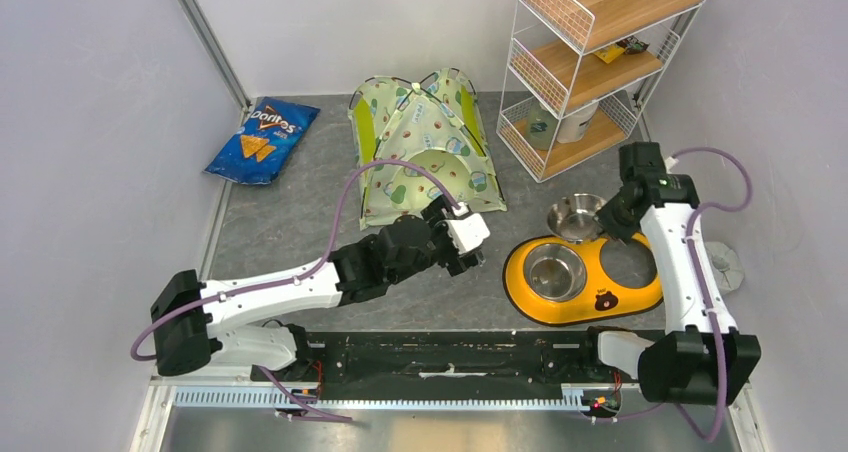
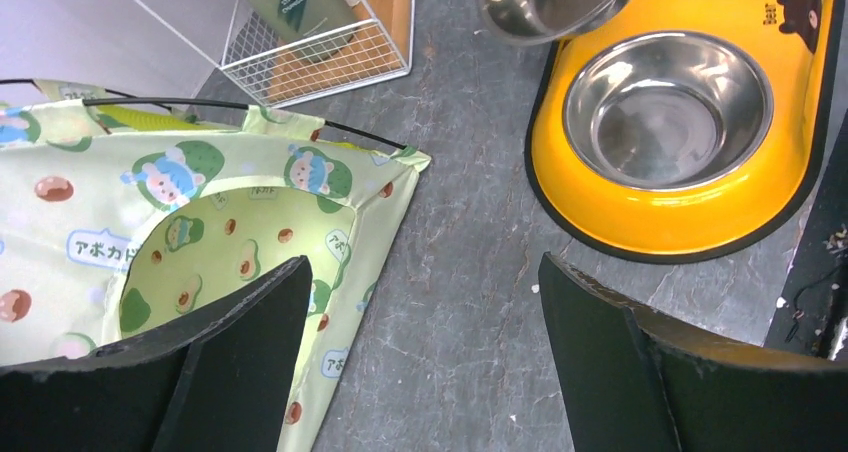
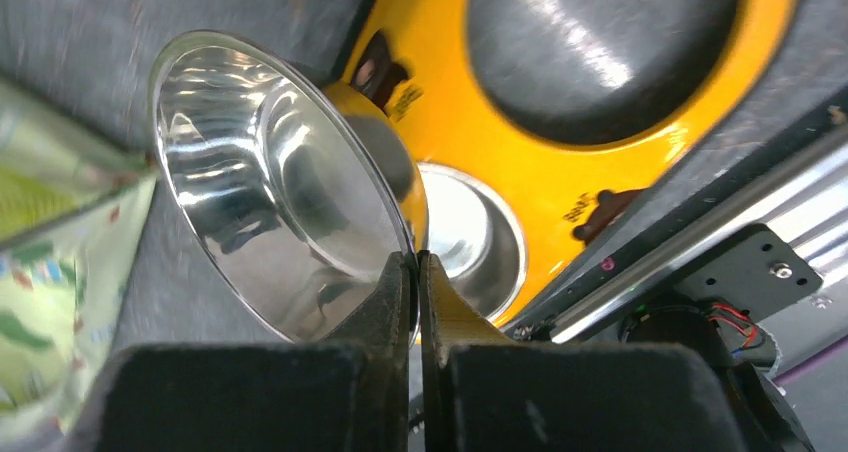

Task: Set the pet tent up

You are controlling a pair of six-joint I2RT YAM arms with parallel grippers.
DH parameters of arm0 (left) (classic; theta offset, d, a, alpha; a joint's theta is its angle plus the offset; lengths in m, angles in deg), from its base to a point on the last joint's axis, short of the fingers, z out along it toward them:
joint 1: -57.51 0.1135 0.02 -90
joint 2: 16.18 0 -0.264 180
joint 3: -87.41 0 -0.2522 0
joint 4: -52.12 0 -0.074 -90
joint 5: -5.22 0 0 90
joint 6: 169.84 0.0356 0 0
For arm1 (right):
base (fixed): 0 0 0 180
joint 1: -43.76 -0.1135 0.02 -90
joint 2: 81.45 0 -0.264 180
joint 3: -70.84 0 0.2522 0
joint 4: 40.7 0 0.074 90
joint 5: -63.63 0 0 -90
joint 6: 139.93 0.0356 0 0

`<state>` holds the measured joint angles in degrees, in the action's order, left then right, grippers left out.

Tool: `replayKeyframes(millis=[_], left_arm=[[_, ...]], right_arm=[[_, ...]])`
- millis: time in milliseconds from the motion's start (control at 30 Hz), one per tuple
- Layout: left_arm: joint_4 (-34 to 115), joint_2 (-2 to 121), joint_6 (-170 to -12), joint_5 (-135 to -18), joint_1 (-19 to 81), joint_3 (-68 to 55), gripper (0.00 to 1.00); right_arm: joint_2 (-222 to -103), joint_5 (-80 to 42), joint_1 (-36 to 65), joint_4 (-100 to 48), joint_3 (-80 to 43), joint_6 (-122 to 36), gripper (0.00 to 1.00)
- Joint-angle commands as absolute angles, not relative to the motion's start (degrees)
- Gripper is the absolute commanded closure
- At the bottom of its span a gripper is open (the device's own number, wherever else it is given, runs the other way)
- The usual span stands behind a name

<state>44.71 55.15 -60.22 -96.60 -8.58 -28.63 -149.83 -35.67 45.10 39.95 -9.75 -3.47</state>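
Note:
The pet tent (image 1: 425, 147) stands at the back middle of the floor, pale green with avocado print, black poles crossing on top and its round doorway facing me. My left gripper (image 1: 470, 242) is open and empty just in front of the tent's near right corner. In the left wrist view the tent (image 2: 150, 232) lies under the left finger (image 2: 230, 352), with bare floor between the jaws of that gripper (image 2: 420, 302). My right gripper (image 3: 415, 262) is shut on the rim of a steel bowl (image 3: 260, 172), held tilted above the floor right of the tent (image 1: 575, 217).
A yellow two-well feeder (image 1: 590, 302) lies at front right, a steel bowl (image 1: 555, 270) in its left well and the right well (image 1: 630, 262) empty. A white wire shelf (image 1: 590, 62) stands at back right. A blue Doritos bag (image 1: 262, 140) lies at back left.

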Motion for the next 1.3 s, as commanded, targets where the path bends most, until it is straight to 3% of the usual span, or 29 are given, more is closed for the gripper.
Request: replayKeyframes(millis=[0, 267, 533, 700, 933, 1067, 1133, 1267], left_arm=[[48.49, 52.51, -66.74, -99.71, -7.59, -30.23, 0.1], [49.96, 48.91, -72.87, -97.85, -2.76, -32.92, 0.08], [49.93, 46.06, -76.03, -95.42, 2.21, -35.21, 0.05], [50.22, 44.77, -77.71, -93.5, 4.5, -36.37, 0.04], [50.22, 44.68, -78.53, -92.36, 5.98, -36.47, 0.04], [50.24, 44.8, -78.61, -91.7, 6.6, -36.3, 0.04], [50.38, 44.82, -78.74, -91.56, 6.86, -36.2, 0.04], [50.61, 45.01, -79.2, -91.2, 7.36, -36.05, 0.04]], right_arm=[[-146.41, -43.58, 51.12, 40.62, -8.6, 0.85, 1.0], [-144.58, -50.31, 58.99, 42.37, -3.81, 5.32, 1.0], [-143.43, -53.24, 59.93, 42.21, 1.44, 8.53, 1.0], [-143.52, -56.42, 60.15, 41.6, 3.36, 9.49, 0.95], [-145.23, -56.89, 60.99, 34.66, 5.98, 5.5, 0.8], [-145.87, -55.25, 61.08, 32.28, 6.23, 3.82, 0.79], [-146.21, -55.33, 61.12, 32.36, 6.02, 3.08, 0.7], [-146.5, -56.89, 61.12, 33.44, 4.65, 2.6, 0.35]])
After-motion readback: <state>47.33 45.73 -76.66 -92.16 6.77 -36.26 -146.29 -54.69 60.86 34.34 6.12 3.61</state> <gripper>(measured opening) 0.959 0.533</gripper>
